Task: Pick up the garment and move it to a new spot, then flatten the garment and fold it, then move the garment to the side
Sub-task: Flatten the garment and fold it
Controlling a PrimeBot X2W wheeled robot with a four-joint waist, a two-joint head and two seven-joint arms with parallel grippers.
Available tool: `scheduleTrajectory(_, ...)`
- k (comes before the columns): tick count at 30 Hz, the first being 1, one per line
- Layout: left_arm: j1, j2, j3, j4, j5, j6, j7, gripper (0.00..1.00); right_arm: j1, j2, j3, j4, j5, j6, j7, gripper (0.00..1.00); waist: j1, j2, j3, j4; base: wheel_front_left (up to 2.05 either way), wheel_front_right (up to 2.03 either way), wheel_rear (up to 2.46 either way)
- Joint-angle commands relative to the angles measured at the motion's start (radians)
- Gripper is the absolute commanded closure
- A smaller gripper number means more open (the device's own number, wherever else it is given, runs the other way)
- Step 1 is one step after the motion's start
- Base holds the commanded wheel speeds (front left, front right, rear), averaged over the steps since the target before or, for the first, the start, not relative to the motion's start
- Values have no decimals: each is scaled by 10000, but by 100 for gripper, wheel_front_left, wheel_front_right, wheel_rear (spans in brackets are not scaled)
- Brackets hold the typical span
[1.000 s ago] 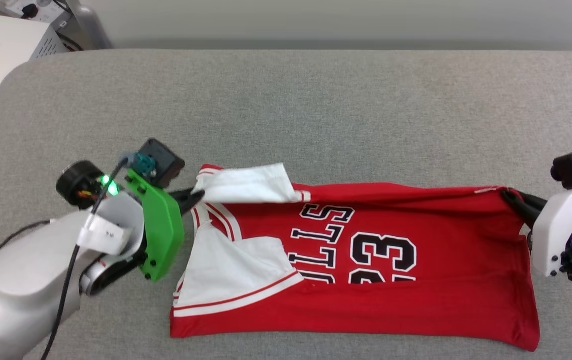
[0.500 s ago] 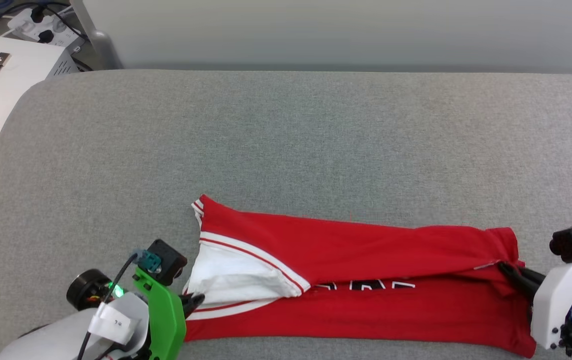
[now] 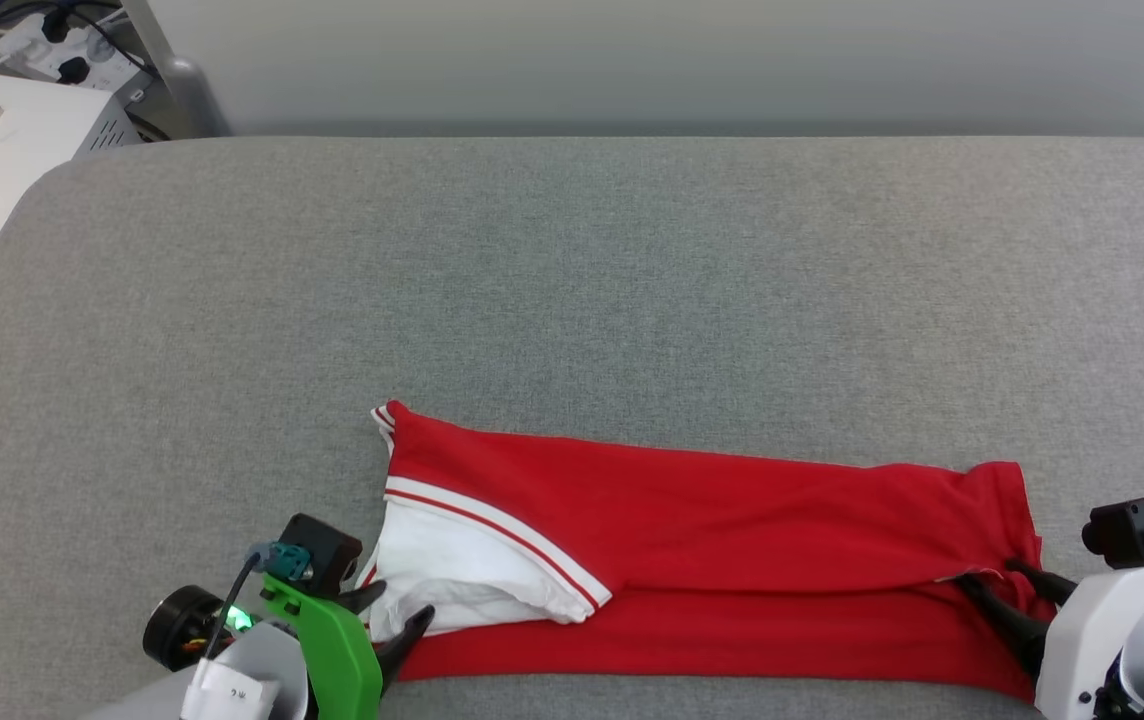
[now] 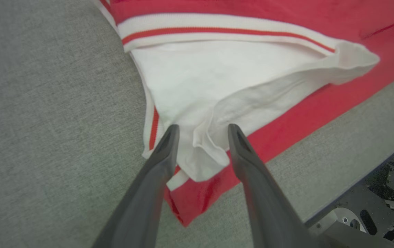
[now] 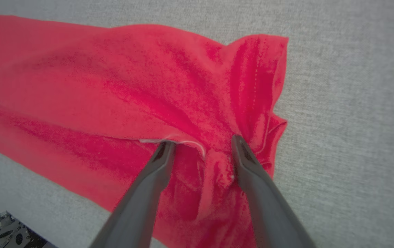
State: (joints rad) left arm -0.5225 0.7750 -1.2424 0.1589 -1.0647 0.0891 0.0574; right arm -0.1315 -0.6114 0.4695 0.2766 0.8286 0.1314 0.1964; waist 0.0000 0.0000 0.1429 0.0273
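Looking down from the head, you see one garment (image 3: 712, 560) folded into a long red band near the tabletop (image 3: 572, 280) front edge, the left tool (image 3: 398, 602) at one end and the right tool (image 3: 987, 572) at the other. Your wrist views add detail (two tools, both with fingers spread): the white sleeve (image 4: 197, 79) lies between the left pair and the bunched red hem (image 5: 217, 165) between the right.

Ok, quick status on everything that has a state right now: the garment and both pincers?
garment: folded lengthwise into a long band, plain red side up, lying on the grey table.
white sleeve: showing at the garment's left end, rumpled at its corner.
left pincer: open, straddling the sleeve corner.
right pincer: open, straddling the bunched red end.
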Motion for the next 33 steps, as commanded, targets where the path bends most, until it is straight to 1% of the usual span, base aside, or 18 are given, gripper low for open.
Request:
scheduleTrajectory(1,330,-79,133,18,-76,234,-377,0,104,-80,-96,-155,-66,-7,-106,0,0,0,-143,-85,0,0,0)
scheduleTrajectory(6,744,-50,508,-265,231,1171,-1612,0,347,-410,-796,-1331,36,-7,-158,0,0,0,-425,-72,0,0,0)
scheduleTrajectory(10,915,83,938,-520,545,2050,-2542,0,538,-637,-1753,-2358,161,-7,98,0,0,0,-574,5,0,0,0)
scheduleTrajectory(12,1012,97,1231,-627,727,2477,-2882,0,611,-775,-2259,-2807,124,-7,441,0,0,0,-604,57,0,0,0)
scheduleTrajectory(15,1168,40,1677,-735,1045,2922,-3111,0,687,-960,-2815,-3097,46,-7,1057,0,0,0,-580,125,0,0,0)
scheduleTrajectory(17,1310,-73,2064,-807,1330,3204,-3169,0,743,-965,-3148,-3066,244,-7,1630,0,0,0,-534,177,0,0,0)
scheduleTrajectory(20,1600,-408,3072,-1100,2109,3561,-3185,0,862,-1035,-3557,-2701,654,-7,2774,0,0,0,-401,292,0,0,0)
scheduleTrajectory(23,2065,-785,4012,-1318,2794,3651,-3188,0,871,-954,-3860,-2251,1090,-7,3686,0,0,0,-252,398,0,0,0)
scheduleTrajectory(26,2564,-1189,4841,-1396,3478,3541,-3189,0,817,-835,-3988,-1797,1406,-7,4412,0,0,0,-89,533,0,0,0)
scheduleTrajectory(29,2924,-1578,5536,-1431,4075,3380,-3190,0,699,-612,-4020,-1410,1558,-7,4756,0,0,0,66,659,0,0,0)
scheduleTrajectory(33,3329,-2101,6339,-1418,4829,3020,-3190,0,544,-287,-3831,-952,1674,-7,5021,0,0,0,300,829,0,0,0)
